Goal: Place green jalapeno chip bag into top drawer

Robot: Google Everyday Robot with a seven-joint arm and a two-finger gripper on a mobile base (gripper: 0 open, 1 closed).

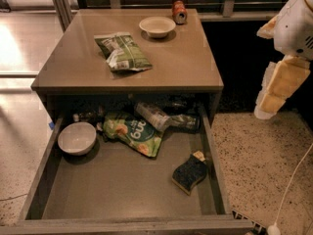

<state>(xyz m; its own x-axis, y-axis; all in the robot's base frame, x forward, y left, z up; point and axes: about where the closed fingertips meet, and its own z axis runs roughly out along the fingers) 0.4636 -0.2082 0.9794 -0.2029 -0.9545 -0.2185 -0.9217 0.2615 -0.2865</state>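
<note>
The green jalapeno chip bag (122, 53) is dark green with white patches and lies flat on the tabletop, left of centre. The top drawer (117, 190) stands pulled out below the tabletop, with bare grey bottom in its front half. My gripper (274, 89) hangs at the right edge of the camera view, over the floor beside the table. It is well to the right of the bag, touches nothing and holds nothing.
On the tabletop stand a white bowl (157, 26) and a red can (179, 11) at the back. In the drawer lie a white bowl (77, 138), a light-green bag (133, 132), a plastic bottle (156, 116) and a dark sponge (190, 172). A white cable (288, 190) runs across the floor at right.
</note>
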